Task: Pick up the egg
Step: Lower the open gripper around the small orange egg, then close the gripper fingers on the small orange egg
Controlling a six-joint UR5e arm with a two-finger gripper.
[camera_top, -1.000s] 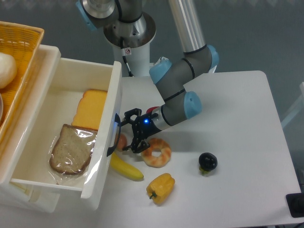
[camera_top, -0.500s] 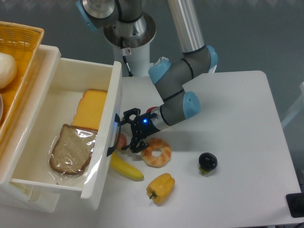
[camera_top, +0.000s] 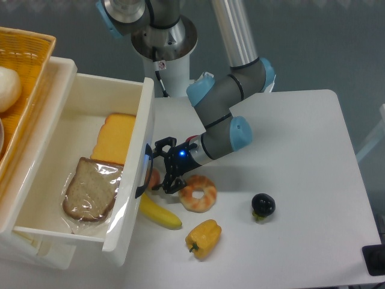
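Down beside the white bin's [camera_top: 142,129] front wall, the gripper [camera_top: 161,167] has its black fingers spread around the egg [camera_top: 154,179] — not clenched on it. Just right of the egg lies the glazed doughnut [camera_top: 198,193] — a banana [camera_top: 159,214] sits below.

Arm bent low over the table, wrist angled leftward, tool [camera_top: 161,167] fingers spread apart

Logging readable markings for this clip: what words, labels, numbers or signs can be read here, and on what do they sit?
None can be read.
Small red-and-white sticker on the white robot base: too small and blurred to read.
Nothing printed shows on the food, the drawer or the table.
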